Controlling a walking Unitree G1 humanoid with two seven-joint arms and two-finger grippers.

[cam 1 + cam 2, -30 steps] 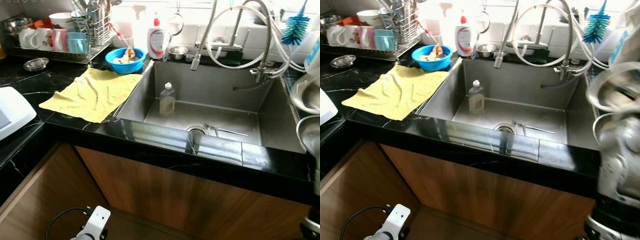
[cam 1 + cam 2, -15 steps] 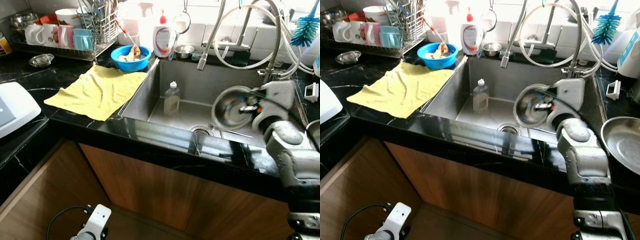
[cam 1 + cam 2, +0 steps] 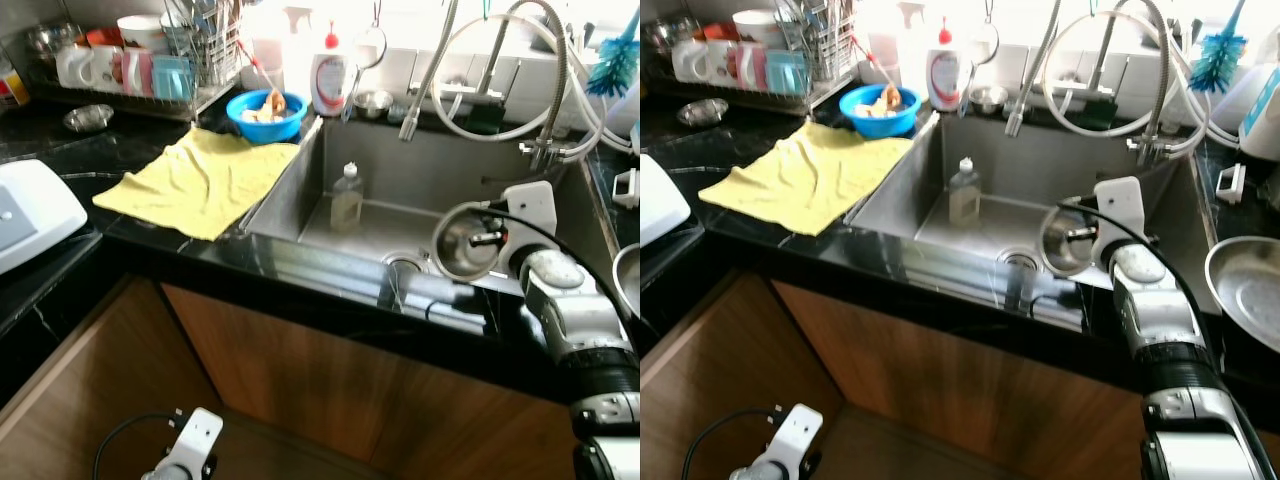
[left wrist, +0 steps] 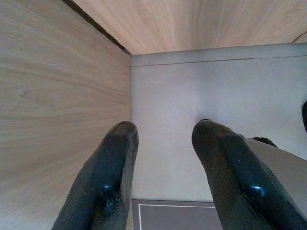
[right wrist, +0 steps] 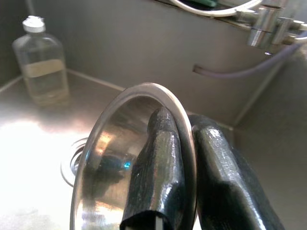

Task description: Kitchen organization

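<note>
the right gripper [image 5: 184,158] is clenched on the rim of a steel bowl [image 3: 466,242], 1 finger inside and 1 outside, holding it tilted on edge above the sink [image 3: 420,175] near the drain [image 3: 405,264]. this looks like the carrying step; next it must be lowered gently or moved on to a resting place. a soap bottle [image 3: 346,197] stands in the basin, and the faucet hoses [image 3: 480,70] hang close above. a yellow cloth [image 3: 200,180] lies on the counter. the left gripper [image 4: 163,167] hangs idle, fingers apart, by the cabinet.
</note>
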